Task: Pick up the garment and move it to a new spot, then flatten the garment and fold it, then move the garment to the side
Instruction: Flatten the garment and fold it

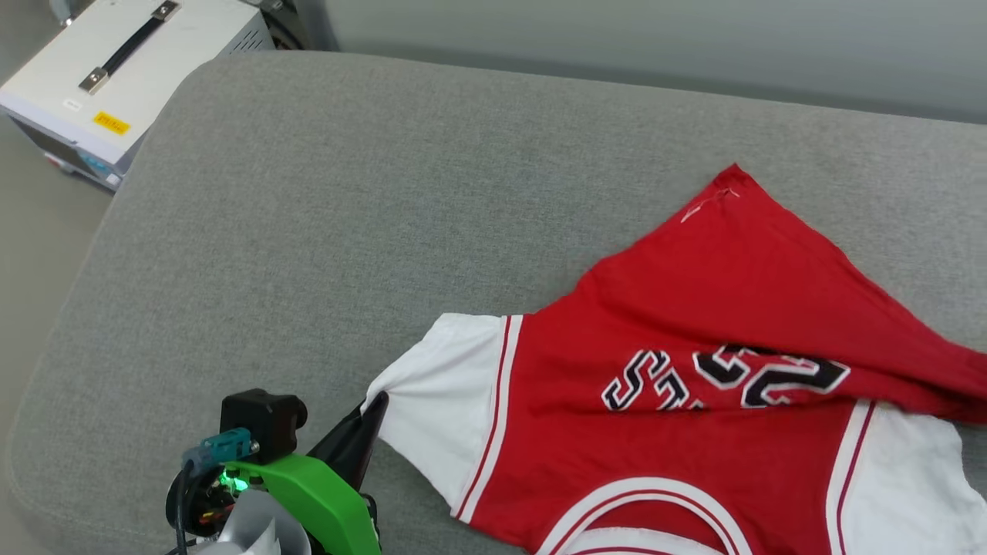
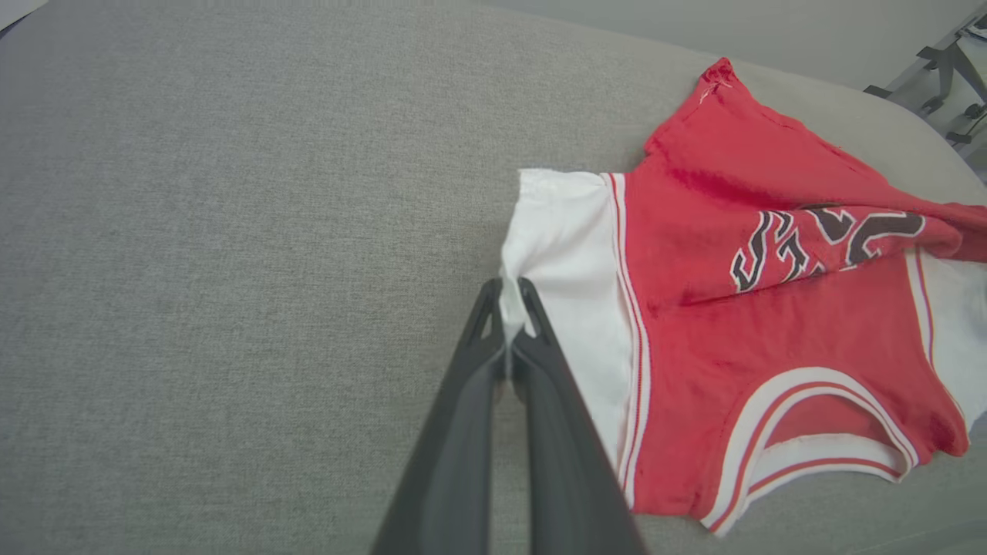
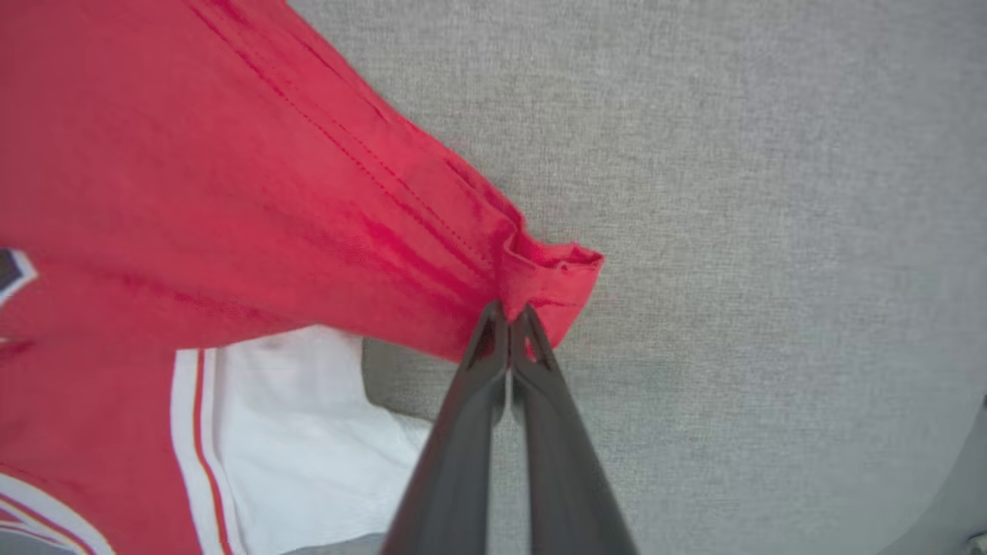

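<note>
Grey cushion (image 1: 308,193) bears the garment (image 1: 694,308), left end effector (image 2: 510,301) pinching it.

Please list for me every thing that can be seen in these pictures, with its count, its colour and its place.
shirt: one, red with white sleeves and black number, lying on the right part of the cushion, its lower part folded over the print.
cushion: one, grey, under the shirt.
box: one, white with black handle and yellow label, beside the cushion's far left corner.
metal frame: one, grey, beyond the cushion, upper right of the left wrist view.
left claw: one, dark, shut on the edge of a white sleeve.
right claw: one, dark, shut on a red hem corner.
</note>
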You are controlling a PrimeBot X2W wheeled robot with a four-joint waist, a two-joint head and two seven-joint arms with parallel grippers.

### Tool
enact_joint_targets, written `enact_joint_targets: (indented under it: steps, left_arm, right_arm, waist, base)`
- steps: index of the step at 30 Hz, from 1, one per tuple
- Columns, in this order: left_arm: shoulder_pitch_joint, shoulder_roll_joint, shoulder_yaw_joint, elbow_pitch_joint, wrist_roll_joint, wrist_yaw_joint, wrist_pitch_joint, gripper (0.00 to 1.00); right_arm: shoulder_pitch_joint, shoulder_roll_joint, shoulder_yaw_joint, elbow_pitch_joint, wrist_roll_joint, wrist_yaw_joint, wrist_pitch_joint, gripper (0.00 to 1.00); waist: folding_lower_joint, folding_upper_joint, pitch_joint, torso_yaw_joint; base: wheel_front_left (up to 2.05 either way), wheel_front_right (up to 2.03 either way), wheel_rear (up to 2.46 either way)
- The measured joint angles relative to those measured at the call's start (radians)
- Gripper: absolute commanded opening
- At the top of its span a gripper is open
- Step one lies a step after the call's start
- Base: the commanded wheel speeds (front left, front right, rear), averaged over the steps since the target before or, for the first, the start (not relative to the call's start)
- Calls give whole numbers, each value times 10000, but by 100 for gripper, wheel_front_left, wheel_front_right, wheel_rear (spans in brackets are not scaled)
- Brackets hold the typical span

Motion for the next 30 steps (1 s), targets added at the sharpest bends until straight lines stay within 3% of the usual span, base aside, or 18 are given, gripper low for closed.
enact_joint_targets:
  steps: [10,18,19,24,30]
  left_arm:
    - [148,-228,-50,370,-86,0,-180,0]
    - [205,-414,-104,665,-142,-42,-341,0]
    - [208,-430,-105,688,-144,-63,-349,0]
    - [238,-460,-115,757,-155,-98,-382,0]
    - [239,-462,-132,732,-153,-100,-441,0]
  right_arm:
    - [2637,1120,-1281,-1494,-100,0,134,0]
    - [3952,1881,-1473,-1638,-234,0,-6,1]
    - [3956,1937,-1528,-1638,-280,0,-79,100]
    - [3857,2025,-1448,-1885,-98,0,-127,100]
    - [2998,1388,-790,-2874,826,0,-90,100]
  waist:
    - [0,0,-888,-647]
    - [-1,0,-1233,-866]
    - [0,0,-1255,-874]
    - [0,0,-1370,-878]
    - [0,0,-1255,-807]
  base:
    - [0,0,0]
    - [0,0,0]
    - [0,0,0]
    - [0,0,0]
    - [0,0,0]
